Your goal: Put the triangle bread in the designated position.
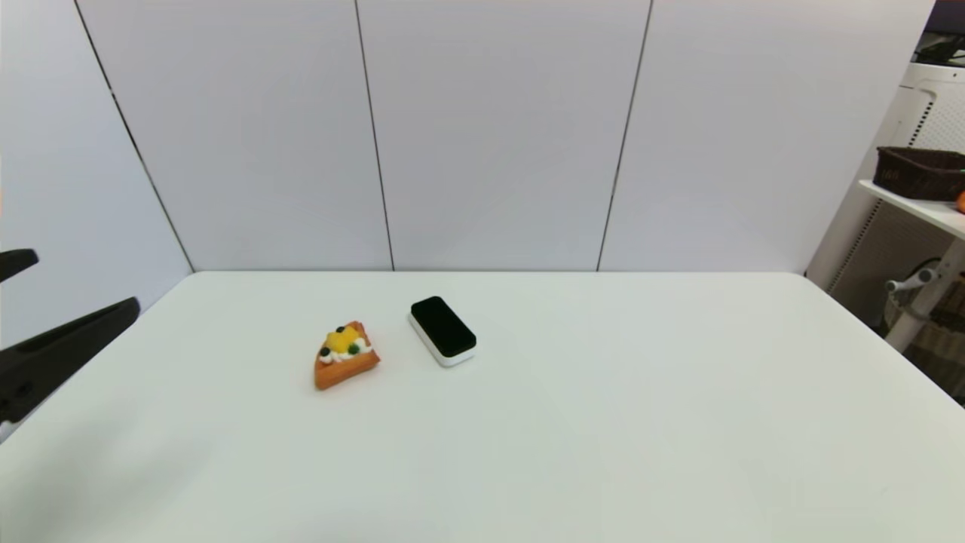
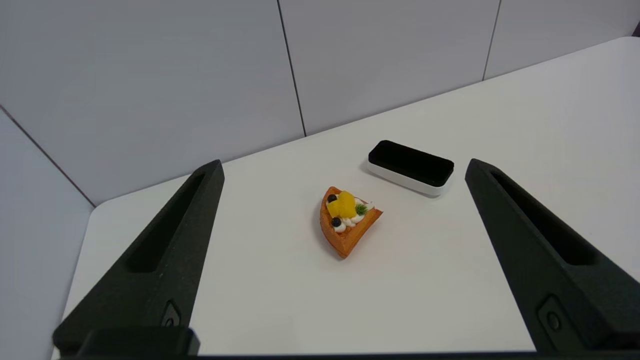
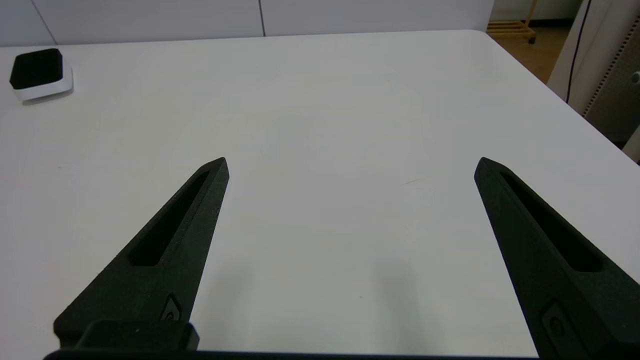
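The triangle bread lies free on the white surface just beside the black-topped block, and with my left fingers spread apart I judge it light and crushable, best pinched across its waffle sides.

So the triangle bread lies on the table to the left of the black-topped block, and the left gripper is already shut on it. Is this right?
Not quite. The left gripper is open and apart from the triangle bread, as the left wrist view shows. The bread does lie on the table left of the black-topped block.
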`<state>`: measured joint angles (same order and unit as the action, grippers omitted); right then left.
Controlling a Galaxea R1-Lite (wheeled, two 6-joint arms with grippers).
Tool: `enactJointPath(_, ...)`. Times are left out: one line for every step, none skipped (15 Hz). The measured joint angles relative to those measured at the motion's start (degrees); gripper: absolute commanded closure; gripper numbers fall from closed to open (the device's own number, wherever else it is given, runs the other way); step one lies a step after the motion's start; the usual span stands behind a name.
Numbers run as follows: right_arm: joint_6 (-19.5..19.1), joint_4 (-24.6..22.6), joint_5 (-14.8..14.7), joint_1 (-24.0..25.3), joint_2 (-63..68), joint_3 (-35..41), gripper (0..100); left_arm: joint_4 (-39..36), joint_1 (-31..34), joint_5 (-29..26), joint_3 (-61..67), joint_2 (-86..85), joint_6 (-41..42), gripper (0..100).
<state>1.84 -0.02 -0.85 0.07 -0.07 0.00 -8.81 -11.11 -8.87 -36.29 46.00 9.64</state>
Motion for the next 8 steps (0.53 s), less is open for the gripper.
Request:
enactJointPath(0.00,-0.02,-0.02,0.00,0.00,0.00,0,0.11,0.83,-0.22,1.84,-2.54,0.00,0)
enactJointPath(0.05,0.00,-0.02,0.00,0.00,0.00,0,0.13,1.66,-0.30,4.00,-5.79,-0.02,0)
enactJointPath(0.06,0.00,0.00,0.00,0.00,0.00,0,0.16,2.49,-0.40,6.53,-9.31,-0.05,0)
enactJointPath(0.02,0.02,0.00,0.00,0.00,0.00,0,0.16,3.15,-0.44,8.44,-11.90,-0.09,0)
enactJointPath(0.06,0.00,-0.02,0.00,0.00,0.00,0,0.16,4.06,-0.46,10.74,-15.08,-0.17,0)
enactJointPath(0.05,-0.02,0.00,0.00,0.00,0.00,0,0.20,4.96,-0.46,12.84,-18.03,-0.15,0)
enactJointPath(0.00,0.00,0.00,0.00,0.00,0.00,0,0.22,5.62,-0.46,14.63,-20.33,-0.15,0)
enactJointPath(0.02,0.00,-0.02,0.00,0.00,0.00,0,0.22,6.53,-0.41,16.75,-22.71,-0.28,0)
